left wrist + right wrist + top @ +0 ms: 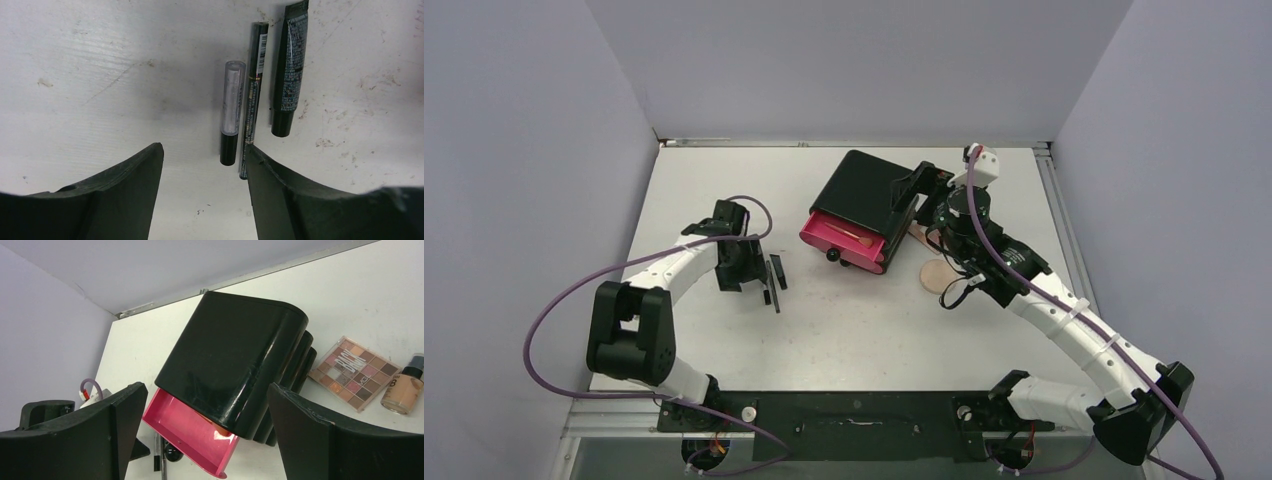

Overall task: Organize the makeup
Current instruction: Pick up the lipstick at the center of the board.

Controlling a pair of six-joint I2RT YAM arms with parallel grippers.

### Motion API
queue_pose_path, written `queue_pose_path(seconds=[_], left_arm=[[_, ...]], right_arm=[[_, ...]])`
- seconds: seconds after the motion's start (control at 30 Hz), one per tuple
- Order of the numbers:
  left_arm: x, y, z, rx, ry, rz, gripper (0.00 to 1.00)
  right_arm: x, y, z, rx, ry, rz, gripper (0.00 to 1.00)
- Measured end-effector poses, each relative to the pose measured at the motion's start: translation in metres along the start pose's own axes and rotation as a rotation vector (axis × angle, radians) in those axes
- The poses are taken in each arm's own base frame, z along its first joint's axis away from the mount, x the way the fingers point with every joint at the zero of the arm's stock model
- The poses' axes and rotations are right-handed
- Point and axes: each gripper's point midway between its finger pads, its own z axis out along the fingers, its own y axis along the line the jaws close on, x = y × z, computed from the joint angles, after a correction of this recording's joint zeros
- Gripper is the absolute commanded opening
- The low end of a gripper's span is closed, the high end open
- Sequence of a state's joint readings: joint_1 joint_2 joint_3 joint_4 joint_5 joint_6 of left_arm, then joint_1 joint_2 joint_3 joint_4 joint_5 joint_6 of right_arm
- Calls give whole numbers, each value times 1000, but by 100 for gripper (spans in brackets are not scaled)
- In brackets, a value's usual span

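Observation:
Three slim items lie side by side on the table: a clear-capped black tube [231, 110], a thin black pencil [252, 95] and a dark printed tube [290, 70]. They also show in the top view [774, 274]. My left gripper [205, 155] [746, 280] is open and empty just short of them, its right finger at the pencil's near end. My right gripper [207, 386] [916, 192] is open and empty, its jaws standing apart beside the black cabinet [235, 350]. The pink drawer [844, 240] is open with an orange-handled brush [851, 236] inside. An eyeshadow palette [354, 372], a tan bottle [402, 390] and a peach disc [936, 273] lie right of the cabinet.
A small black round thing [833, 256] sits at the drawer's front; I cannot tell whether it is a knob or a jar. The table [864, 330] is walled at the back and sides. The right arm reaches over the disc.

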State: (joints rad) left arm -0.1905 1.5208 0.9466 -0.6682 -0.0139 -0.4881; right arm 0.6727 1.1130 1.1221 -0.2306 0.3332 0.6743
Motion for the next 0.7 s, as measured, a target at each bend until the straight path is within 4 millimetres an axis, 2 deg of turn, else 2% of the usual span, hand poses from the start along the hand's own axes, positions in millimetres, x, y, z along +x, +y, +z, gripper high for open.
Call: queue_pose_path(seconds=[0.3,0.43,0.53,0.63,0.7], left_arm=[[6,-1,5,-14,22,22,70],[6,-1,5,-20,19,30,75],[5,1,5,-30,14,38,84],[4,2,-1,-27,-10,44,89],[2,2,-8,-16,-35,43,97]], right_arm=[[0,7,2,-34,5,22,89],[6,9,8,-36,27,20,89],[12,8,11,-31,42,15,89],[11,9,11,-32,45,15,90],[8,12,11,-35,42,20,90]])
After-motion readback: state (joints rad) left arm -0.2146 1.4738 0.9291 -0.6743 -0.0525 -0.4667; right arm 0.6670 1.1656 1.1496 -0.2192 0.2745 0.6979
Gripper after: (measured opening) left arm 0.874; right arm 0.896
